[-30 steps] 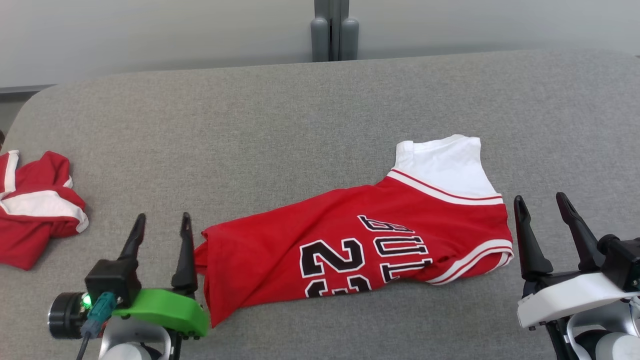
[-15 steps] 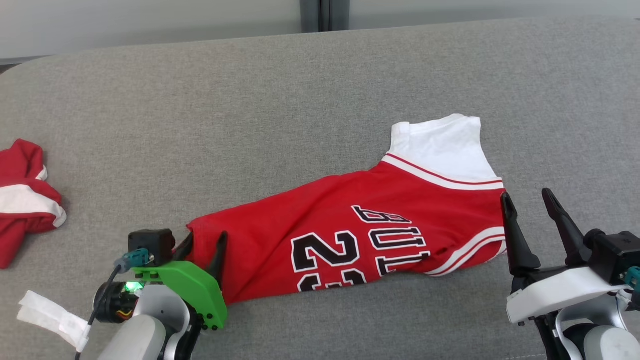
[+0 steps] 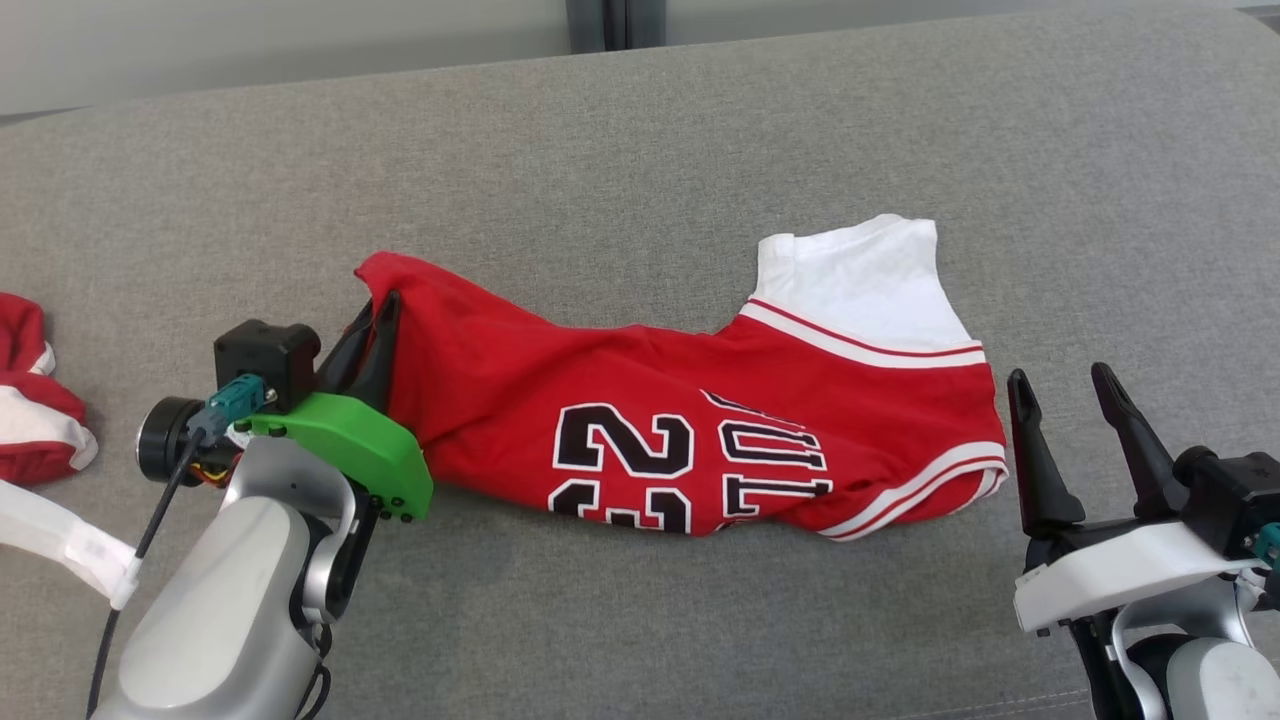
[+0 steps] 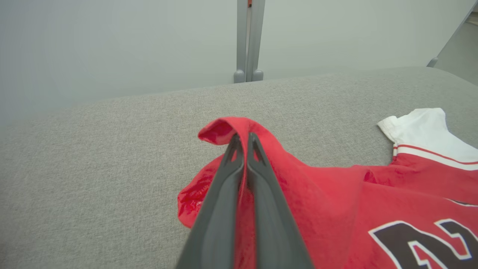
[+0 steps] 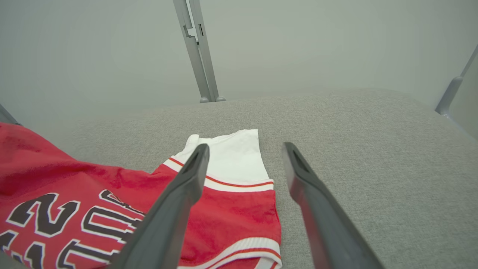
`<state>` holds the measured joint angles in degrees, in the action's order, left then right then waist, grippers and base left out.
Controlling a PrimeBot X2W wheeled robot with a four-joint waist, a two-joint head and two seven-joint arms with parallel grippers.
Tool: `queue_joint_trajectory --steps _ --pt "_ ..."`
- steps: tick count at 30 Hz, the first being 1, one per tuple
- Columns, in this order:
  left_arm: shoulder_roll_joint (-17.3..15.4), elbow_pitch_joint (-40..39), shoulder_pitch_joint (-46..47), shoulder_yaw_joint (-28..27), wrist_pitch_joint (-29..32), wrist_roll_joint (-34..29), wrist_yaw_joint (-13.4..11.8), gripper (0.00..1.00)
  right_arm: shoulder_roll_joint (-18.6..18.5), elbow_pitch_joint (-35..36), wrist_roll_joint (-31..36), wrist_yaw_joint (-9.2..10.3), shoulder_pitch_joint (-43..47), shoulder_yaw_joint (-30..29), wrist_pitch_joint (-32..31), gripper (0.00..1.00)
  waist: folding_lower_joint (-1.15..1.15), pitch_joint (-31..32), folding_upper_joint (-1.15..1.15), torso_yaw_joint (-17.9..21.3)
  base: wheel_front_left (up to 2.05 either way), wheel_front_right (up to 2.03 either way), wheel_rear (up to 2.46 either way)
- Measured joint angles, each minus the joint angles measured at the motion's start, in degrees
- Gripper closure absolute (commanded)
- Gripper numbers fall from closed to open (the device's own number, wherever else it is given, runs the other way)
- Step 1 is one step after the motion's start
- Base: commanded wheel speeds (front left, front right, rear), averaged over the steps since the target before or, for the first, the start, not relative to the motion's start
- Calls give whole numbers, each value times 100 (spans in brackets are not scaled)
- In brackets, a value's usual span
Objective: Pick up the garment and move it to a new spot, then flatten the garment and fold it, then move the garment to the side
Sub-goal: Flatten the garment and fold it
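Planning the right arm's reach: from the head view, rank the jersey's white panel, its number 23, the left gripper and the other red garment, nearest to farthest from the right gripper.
1. white panel, just left of and beyond the right gripper
2. number 23, midway along the jersey
3. left gripper, shut on its far end
4. other red garment, at the left edge

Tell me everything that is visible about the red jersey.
The jersey is red mesh-like cloth with white-striped trim, a white sleeve part and black, white-edged lettering with the number 23. It lies creased, not flat, on the grey fabric surface. The left claw is shut on its left end, holding that edge raised; the rest rests on the surface.
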<state>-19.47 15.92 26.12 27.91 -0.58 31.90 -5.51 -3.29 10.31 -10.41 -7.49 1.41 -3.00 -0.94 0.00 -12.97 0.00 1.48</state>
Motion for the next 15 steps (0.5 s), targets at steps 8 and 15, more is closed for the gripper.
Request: queue_joint_trajectory --steps 8,15 --pt "125 1235 -216 102 535 432 204 100 25 -119 -58 0 -54 36 73 0 0 -123 0 85 0 0 0" --pt "115 1187 -612 -36 357 568 0 100 31 -132 -52 0 -57 -52 87 0 0 -149 0 -29 0 0 0"
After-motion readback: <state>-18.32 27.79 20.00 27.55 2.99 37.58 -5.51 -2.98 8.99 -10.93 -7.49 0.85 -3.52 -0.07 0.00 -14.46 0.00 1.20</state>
